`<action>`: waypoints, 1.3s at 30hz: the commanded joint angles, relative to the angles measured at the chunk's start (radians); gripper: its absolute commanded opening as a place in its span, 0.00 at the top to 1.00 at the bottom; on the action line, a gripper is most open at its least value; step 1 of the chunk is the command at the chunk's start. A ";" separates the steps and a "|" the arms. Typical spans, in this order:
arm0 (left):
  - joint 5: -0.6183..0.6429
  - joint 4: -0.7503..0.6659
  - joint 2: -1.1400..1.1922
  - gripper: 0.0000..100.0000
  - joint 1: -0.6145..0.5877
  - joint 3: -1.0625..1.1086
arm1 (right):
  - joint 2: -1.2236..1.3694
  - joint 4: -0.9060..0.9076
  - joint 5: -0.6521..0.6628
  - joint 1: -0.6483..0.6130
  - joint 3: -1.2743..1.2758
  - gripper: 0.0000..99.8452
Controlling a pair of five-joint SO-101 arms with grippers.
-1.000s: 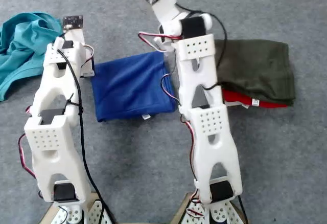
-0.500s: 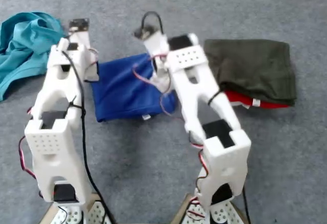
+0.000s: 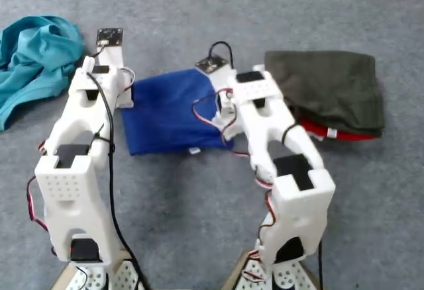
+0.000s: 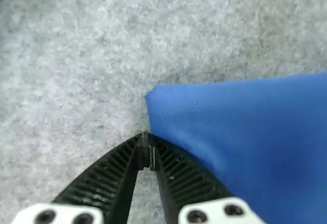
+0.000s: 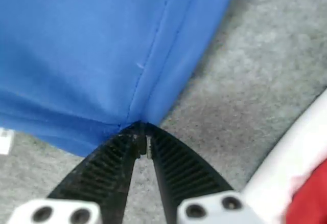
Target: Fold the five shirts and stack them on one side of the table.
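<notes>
Has the blue shirt (image 3: 169,114) folded flat at the centre of the table (image 3: 199,237), flanked at both sides. Brings the right gripper (image 5: 143,138) back from beyond the 12 o'clock edge to the 3 o'clock hem, closed empty with its tips pressing on the cloth; shifts the left gripper (image 4: 146,150) slightly at the 9 o'clock corner, closed tip to tip. Keeps the blue shirt beside the olive shirt (image 3: 331,85) on the red shirt (image 3: 334,133) at 2 o'clock. Leaves the teal shirt (image 3: 33,51) crumpled at 10 o'clock. Cannot tell whether the left tips catch any hem.
</notes>
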 commanded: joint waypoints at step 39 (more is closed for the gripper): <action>-0.009 -0.126 -0.758 0.97 0.163 0.901 | 0.363 -0.066 -0.012 0.020 -0.674 0.99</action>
